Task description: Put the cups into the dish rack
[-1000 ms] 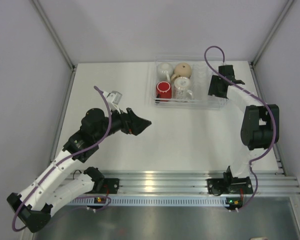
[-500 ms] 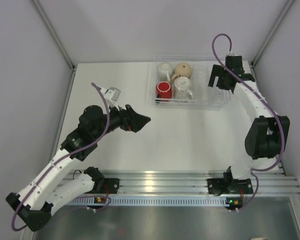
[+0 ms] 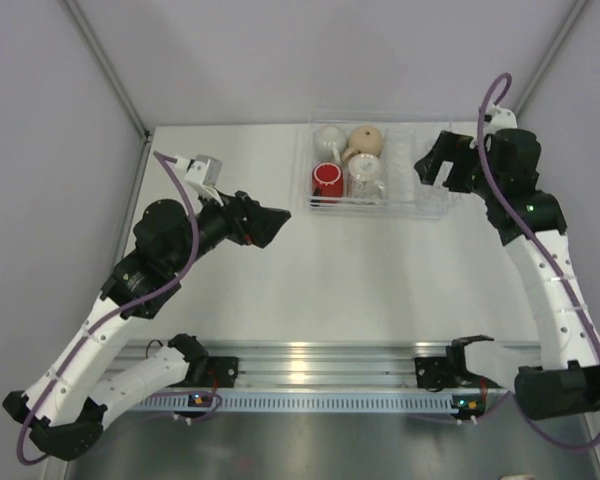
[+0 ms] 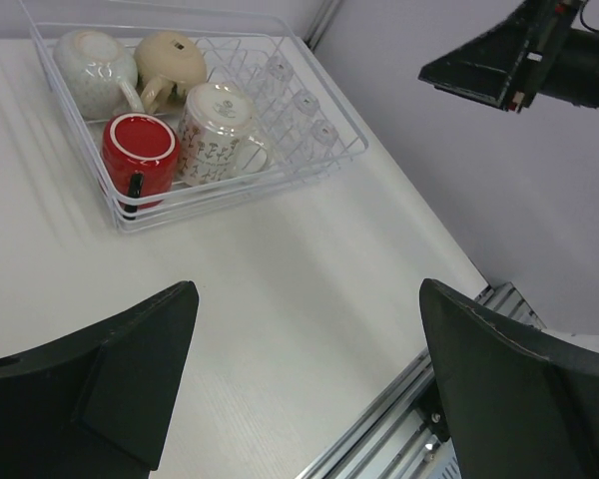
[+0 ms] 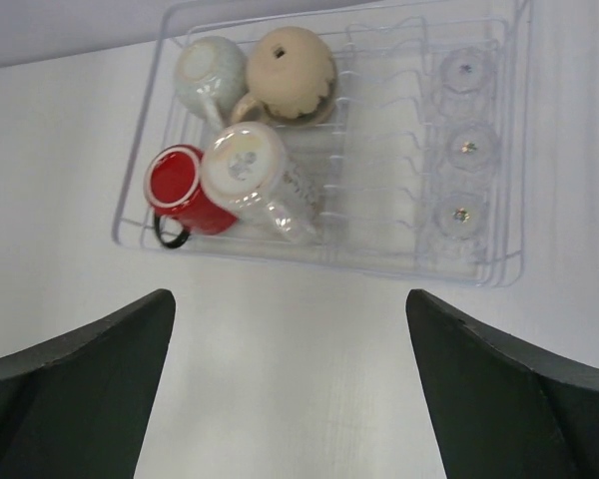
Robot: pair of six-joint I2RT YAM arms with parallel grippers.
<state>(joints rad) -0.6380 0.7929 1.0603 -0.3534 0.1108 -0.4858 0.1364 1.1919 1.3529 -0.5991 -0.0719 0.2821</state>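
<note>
The clear dish rack (image 3: 432, 208) stands at the back of the table and also shows in the left wrist view (image 4: 242, 196) and the right wrist view (image 5: 319, 261). In it sit upside down a white mug (image 5: 209, 66), a tan mug (image 5: 291, 66), a red mug (image 5: 178, 190), a patterned white mug (image 5: 248, 170) and three small clear glasses (image 5: 466, 143) in a row on its right side. My left gripper (image 3: 277, 222) is open and empty, left of the rack. My right gripper (image 3: 432, 167) is open and empty, raised over the rack's right end.
Aluminium rails (image 3: 330, 360) run along the near table edge. Frame posts stand at the back corners (image 3: 105, 65). Grey walls close in the left, back and right sides.
My right arm has risen, with its gripper lifted off the rack. My left arm has drawn back to the left and up a little.
</note>
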